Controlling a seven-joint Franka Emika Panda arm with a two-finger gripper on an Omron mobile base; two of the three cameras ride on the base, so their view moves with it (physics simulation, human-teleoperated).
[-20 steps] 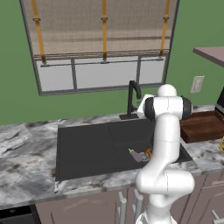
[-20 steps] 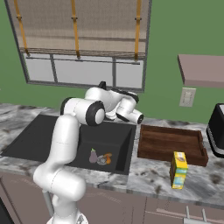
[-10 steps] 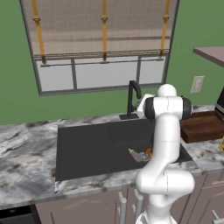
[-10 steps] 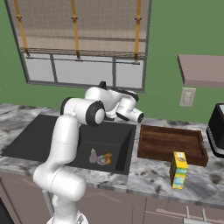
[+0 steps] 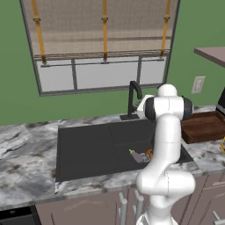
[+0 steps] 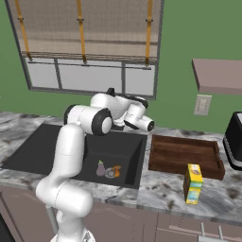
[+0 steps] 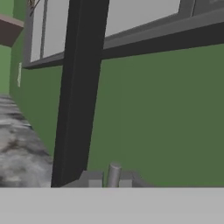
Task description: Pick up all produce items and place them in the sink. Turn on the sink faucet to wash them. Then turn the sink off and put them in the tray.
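My gripper (image 7: 113,179) is shut at the foot of the sink faucet (image 5: 132,99), with a thin grey rod pinched between its fingertips (image 7: 92,178). The faucet's black stem (image 7: 76,96) rises close on the left of the hand view. In the black sink (image 5: 88,149), near its right front corner, lie the two produce items: the dull purple one (image 5: 138,156) and the orange one (image 5: 150,154). From the right they show as purple (image 6: 100,168) and orange (image 6: 116,171), beside the steel drain. The brown wooden tray (image 6: 184,156) sits on the counter right of the sink.
A yellow carton (image 6: 193,183) stands on the counter in front of the tray. A dark appliance (image 6: 235,142) sits at the far right. The window frame and green wall run close behind the faucet. Marble counter (image 5: 26,149) stretches left of the sink.
The jaws have closed from partly open to shut. The arm and the produce have stayed where they were.
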